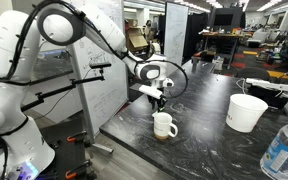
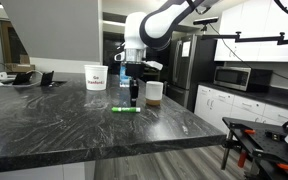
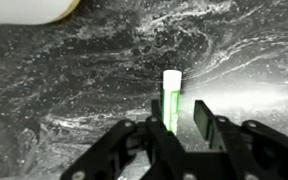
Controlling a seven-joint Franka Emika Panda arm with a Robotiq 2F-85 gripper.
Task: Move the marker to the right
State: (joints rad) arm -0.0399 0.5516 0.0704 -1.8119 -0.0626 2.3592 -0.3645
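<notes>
The marker [image 2: 125,108] is a short green stick with a whitish end, lying flat on the dark marbled counter [image 2: 44,125]. In the wrist view the marker [image 3: 170,100] sits between my fingers, close against one finger, with a gap to the other. My gripper [image 3: 181,120] is open, lowered around the marker's near end. In both exterior views the gripper [image 2: 134,99] [image 1: 158,101] points straight down just above the counter. The marker does not show in the exterior view with the mug in front.
A white mug [image 1: 164,125] [image 2: 154,93] stands right by the gripper. A white bucket [image 1: 247,112] [image 2: 96,77] stands farther along the counter. A plastic bottle [image 1: 282,150] is at one corner. A white rim [image 3: 29,10] shows in the wrist view.
</notes>
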